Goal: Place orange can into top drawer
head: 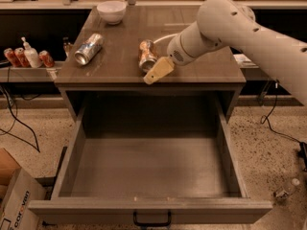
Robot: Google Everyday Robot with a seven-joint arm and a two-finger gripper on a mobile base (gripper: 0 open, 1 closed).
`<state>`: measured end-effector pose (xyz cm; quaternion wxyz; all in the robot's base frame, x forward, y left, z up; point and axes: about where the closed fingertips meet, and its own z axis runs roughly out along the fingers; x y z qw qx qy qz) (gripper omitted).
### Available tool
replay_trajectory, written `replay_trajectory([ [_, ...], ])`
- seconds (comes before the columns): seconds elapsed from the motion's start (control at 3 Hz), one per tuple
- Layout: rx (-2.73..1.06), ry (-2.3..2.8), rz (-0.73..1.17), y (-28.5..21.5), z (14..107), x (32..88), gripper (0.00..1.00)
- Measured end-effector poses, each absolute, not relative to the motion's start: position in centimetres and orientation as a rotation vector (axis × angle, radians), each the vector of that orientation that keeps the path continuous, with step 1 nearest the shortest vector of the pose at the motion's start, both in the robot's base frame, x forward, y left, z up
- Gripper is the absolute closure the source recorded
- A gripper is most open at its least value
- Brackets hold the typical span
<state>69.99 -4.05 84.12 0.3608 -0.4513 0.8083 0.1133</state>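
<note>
reach | gripper low over table | small orange-and-silver drink can just beside jaws | jaws apart or together: cannot tell | I'd straddle its width, then clamp

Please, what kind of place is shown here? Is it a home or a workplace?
Probably a robot test lab, not a home: loose cables on the speckled floor and a cardboard box. The gripper is over the cabinet top, beside the orange can.
</note>
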Motion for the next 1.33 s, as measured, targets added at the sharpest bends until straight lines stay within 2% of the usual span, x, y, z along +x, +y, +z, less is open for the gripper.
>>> replay_trajectory([
  [0.67,-1.112,2.015,0.375,-1.9,84.7,72.4,0.00],
  [1.0,-1.122,1.992,0.424,-0.2,84.5,72.9,0.12],
  [1.33,-1.134,1.986,0.463,1.2,83.9,73.3,0.37],
])
